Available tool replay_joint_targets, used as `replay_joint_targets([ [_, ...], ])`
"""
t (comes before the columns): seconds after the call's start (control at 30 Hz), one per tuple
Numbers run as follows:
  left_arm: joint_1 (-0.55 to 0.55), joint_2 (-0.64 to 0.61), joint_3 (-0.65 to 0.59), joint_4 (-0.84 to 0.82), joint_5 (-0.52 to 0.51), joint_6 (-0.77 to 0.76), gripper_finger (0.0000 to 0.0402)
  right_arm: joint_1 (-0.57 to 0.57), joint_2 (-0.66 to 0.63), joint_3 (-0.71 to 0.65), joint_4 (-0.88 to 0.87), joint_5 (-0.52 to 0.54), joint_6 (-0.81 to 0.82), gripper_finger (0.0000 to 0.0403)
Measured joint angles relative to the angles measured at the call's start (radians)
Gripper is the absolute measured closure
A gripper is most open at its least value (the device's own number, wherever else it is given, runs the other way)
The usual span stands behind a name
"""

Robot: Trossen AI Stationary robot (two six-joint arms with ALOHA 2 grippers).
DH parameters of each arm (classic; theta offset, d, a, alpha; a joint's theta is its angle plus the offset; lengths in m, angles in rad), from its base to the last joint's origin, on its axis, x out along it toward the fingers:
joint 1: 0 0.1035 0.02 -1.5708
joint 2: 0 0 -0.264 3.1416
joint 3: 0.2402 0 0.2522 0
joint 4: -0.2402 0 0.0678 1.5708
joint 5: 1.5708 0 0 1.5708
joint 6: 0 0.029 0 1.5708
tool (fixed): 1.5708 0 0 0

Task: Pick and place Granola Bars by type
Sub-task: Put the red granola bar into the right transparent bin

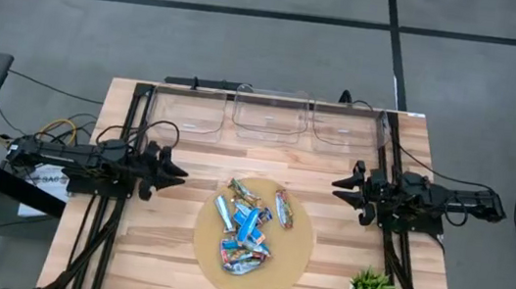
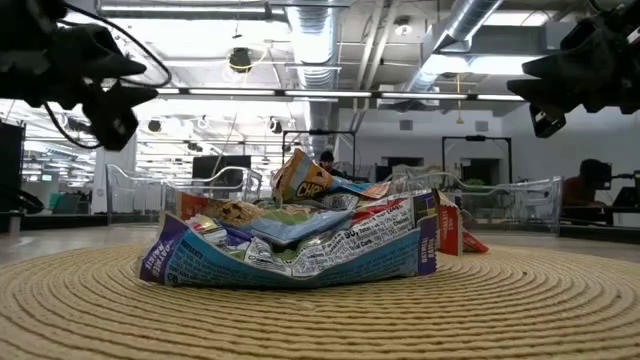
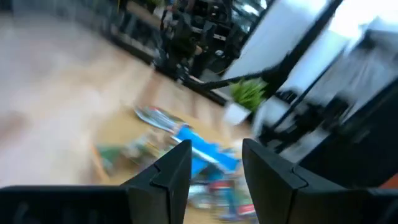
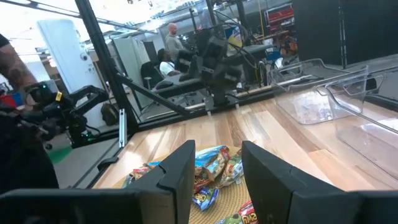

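Sorting not yet begun: bars lie heaped on the disc toward the tabletop's front edge, both claws, left and right, apart and empty, a first pick pending.

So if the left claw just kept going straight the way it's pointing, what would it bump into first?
Probably the right gripper across the table: the left gripper, partly open, aims toward it, well above the Granola Bars piled on the round mat.
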Motion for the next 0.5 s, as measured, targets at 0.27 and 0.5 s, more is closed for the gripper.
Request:
replay_joint_targets([
  [0.27, 0.0, 0.0, 0.003, -0.009, -0.14, -0.352, 0.0267, 0.0, 0.0, 0.0, 0.0, 0.0, 0.0, 0.028],
  [0.5, 0.0, 0.001, 0.005, 0.059, -0.363, -0.423, 0.0267, 0.0, 0.0, 0.0, 0.0, 0.0, 0.0, 0.028],
])
